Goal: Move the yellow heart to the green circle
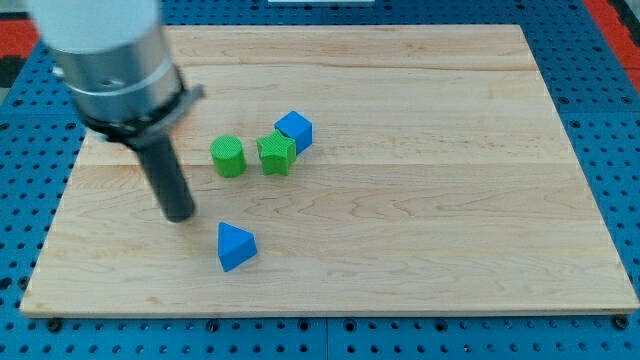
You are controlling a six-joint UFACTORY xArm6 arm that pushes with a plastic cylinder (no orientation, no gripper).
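Observation:
The green circle (228,156) is a short green cylinder standing left of the board's middle. No yellow heart shows anywhere in the view; it may be hidden behind the arm. My tip (180,215) rests on the board below and to the left of the green circle, about a block's width away from it. The arm's grey body (110,55) fills the view's top left corner and hides the board behind it.
A green star-like block (276,153) sits just right of the green circle, touching a blue cube (295,130) behind it. A blue triangular block (236,246) lies right of and below my tip. The wooden board (450,200) rests on a blue pegboard surface.

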